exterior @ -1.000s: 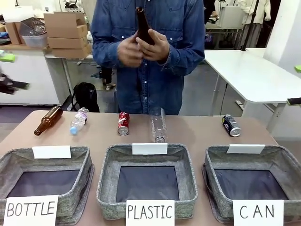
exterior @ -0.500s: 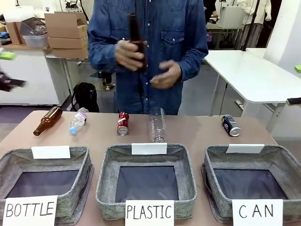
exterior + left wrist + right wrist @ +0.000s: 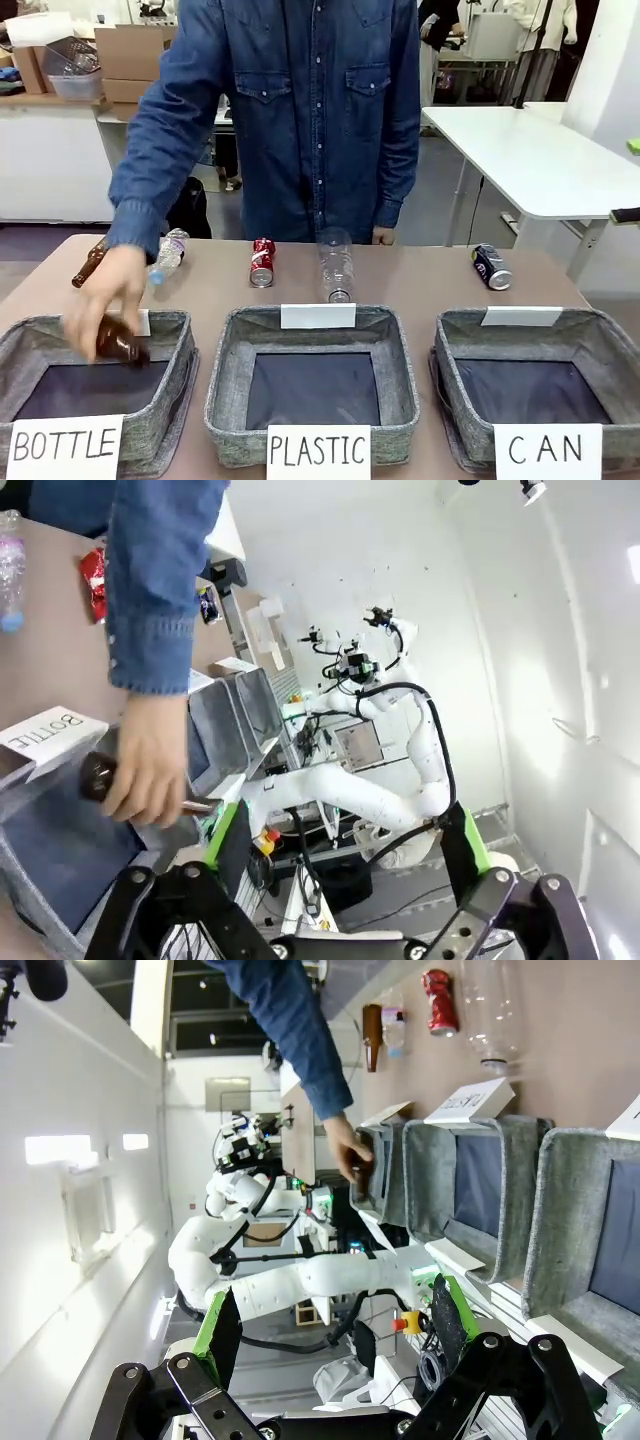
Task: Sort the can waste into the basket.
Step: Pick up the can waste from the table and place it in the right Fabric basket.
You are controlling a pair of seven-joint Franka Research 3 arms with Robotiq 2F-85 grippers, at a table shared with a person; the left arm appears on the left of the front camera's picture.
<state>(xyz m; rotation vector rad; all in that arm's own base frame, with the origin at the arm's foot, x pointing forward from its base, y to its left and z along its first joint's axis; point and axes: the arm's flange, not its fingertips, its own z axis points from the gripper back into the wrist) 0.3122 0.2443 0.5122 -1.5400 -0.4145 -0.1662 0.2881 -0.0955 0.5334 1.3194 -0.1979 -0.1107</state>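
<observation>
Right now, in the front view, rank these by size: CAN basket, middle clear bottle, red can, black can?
1. CAN basket, by far the largest.
2. Clear bottle.
3. Red can and black can: they look about alike, so I won't rank them.

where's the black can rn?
Front view: the black can lies on its side on the table, robot's right, just beyond the far rim of the CAN basket, apart from the clear plastic bottle to its left.

"BOTTLE" sign (image 3: 66, 446) on left basket (image 3: 180, 370), "PLASTIC" sign (image 3: 318, 450) on middle basket (image 3: 224, 380), "CAN" sign (image 3: 548, 450) on right basket (image 3: 612, 345)
</observation>
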